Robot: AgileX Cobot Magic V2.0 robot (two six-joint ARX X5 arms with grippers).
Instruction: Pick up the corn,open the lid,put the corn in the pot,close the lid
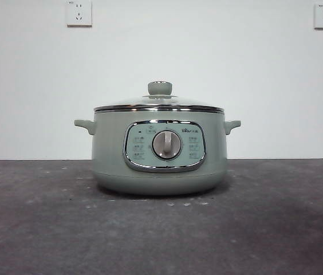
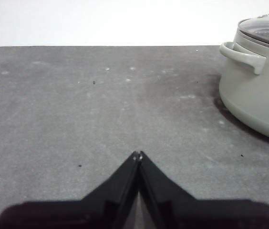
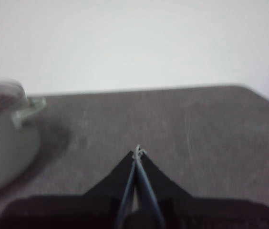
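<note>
L hand (image 2: 138, 155) closed | R hand (image 3: 137, 151) closed | lid (image 1: 159, 103) on pot (image 1: 110, 154)

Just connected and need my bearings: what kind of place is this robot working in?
Probably a lab or test bench, not a real kitchen: a bare grey table, a plain white wall with two power sockets, and one lidded green pot standing alone. Both grippers are shut over the table.

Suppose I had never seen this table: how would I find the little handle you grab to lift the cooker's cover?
Start at the big sage-green pot standing alone in the middle of the dark grey table, its silver dial facing you. On top sits the clear glass lid with a shiny steel rim. The knob rises from the lid's centre: small, round and sage-green, the highest point, unlike the two side handles lower down.
</note>
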